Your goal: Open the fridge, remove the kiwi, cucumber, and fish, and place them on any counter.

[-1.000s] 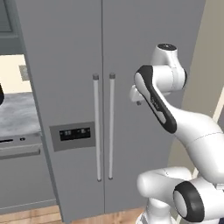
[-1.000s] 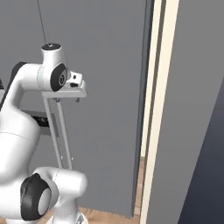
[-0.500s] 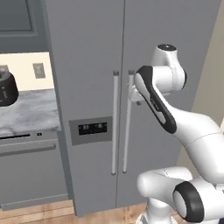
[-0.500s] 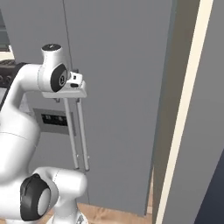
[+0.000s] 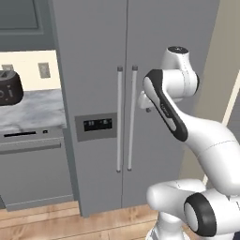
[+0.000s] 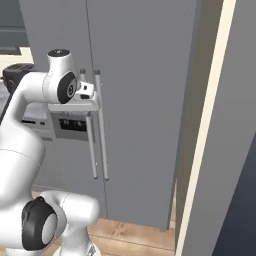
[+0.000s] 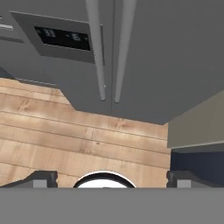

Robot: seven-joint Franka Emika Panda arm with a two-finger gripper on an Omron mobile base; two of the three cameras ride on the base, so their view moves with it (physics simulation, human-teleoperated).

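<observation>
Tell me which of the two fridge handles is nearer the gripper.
The right handle, on the right door; the gripper hovers well short of it, while the left handle sits farther off.

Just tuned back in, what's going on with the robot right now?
The arm is raised in front of the fridge, whose two doors are both shut. The gripper is open and holds nothing; it points down along the two bar handles toward the wood floor. Nothing has been taken out yet, and the counter sits to the fridge's left.

One fridge (image 5: 159,42), two closed doors, two vertical bar handles (image 5: 125,119), one dark display panel (image 5: 97,124), one marbled counter (image 5: 30,110), one dark toaster (image 5: 9,88), two wall outlets (image 5: 44,70).
</observation>
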